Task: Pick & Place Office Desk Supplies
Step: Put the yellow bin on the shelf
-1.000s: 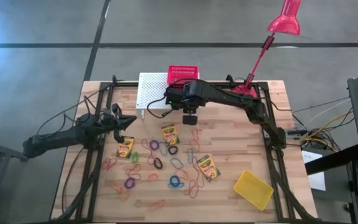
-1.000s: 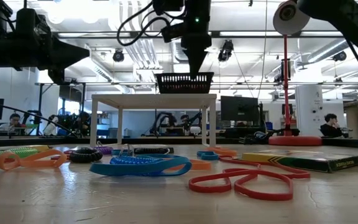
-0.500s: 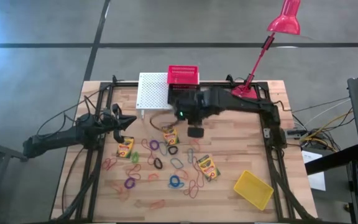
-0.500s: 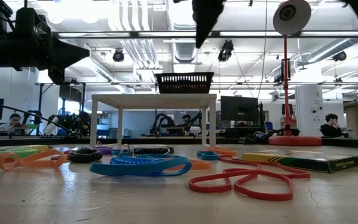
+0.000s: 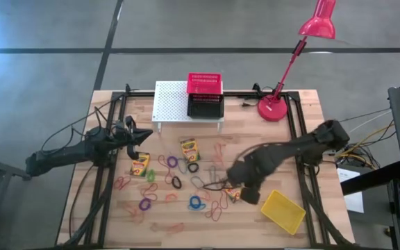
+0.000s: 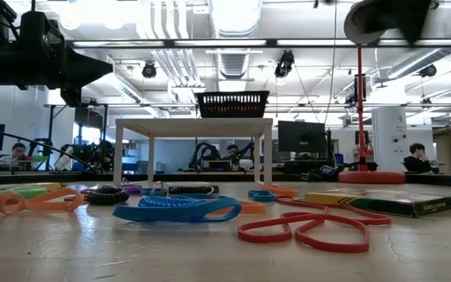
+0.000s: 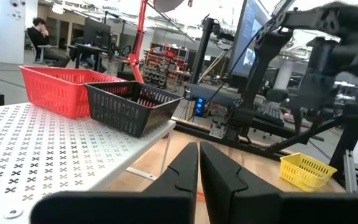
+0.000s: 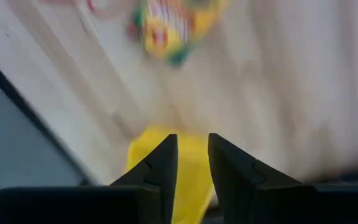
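Three yellow-and-green crayon boxes lie flat on the table: one at the left point(image 5: 139, 165), one in the middle point(image 5: 189, 148), and one point(image 5: 229, 185) partly under my right gripper point(image 5: 247, 193). Coloured elastic loops point(image 5: 179, 184) are scattered around them. My right gripper point(image 8: 192, 155) points down, open and empty, above the table between that crayon box point(image 8: 169, 28) and the yellow basket point(image 8: 193, 175). The black basket point(image 5: 205, 106) and the red basket point(image 5: 205, 85) stand on the white stand point(image 5: 169, 104). My left gripper point(image 7: 199, 158) waits shut at the table's left point(image 5: 144, 140).
The yellow basket point(image 5: 283, 212) sits at the near right corner. A red desk lamp stands on its base point(image 5: 273, 107) at the far right, right of the stand. Dark frame rails run along the table's left and right sides. People sit in the room beyond.
My right gripper has come down slightly from just over the black basket on the stand and swung fast toward the table's near right, turning as it went. It now hangs by the crayon box and yellow basket. The black basket stays on the stand.
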Motion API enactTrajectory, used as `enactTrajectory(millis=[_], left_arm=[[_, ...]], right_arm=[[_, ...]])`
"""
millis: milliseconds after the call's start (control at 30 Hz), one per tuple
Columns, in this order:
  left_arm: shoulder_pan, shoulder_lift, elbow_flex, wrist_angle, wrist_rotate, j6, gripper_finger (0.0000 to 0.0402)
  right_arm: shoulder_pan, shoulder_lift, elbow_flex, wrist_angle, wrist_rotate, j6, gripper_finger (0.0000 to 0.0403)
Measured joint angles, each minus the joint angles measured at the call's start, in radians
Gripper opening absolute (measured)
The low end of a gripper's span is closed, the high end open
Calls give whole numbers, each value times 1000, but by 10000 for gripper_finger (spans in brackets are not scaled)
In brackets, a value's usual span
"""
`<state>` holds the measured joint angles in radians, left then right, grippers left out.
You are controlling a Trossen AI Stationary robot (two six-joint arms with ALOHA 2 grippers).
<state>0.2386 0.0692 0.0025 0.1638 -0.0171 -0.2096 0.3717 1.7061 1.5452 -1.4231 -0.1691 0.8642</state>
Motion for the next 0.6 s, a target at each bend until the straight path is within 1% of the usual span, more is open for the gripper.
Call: enactTrajectory(millis=[67,167,300,433,533,600], left_arm=[[0,0,0,-1,5,0,23],[0,0,0,0,9,0,23],[0,0,0,0,9,-8,23],[0,0,0,-4,11,-28,23],[0,0,0,-5,21,-34,23],[0,0,0,-5,26,-35,23]], right_arm=[[42,-37,-73,2,-69,152,101],[111,-90,-186,17,-142,312,128],[183,-172,-337,110,-156,436,171],[214,-225,-480,216,-156,496,197],[216,-241,-567,298,-158,480,198],[215,-242,-609,344,-158,456,192]])
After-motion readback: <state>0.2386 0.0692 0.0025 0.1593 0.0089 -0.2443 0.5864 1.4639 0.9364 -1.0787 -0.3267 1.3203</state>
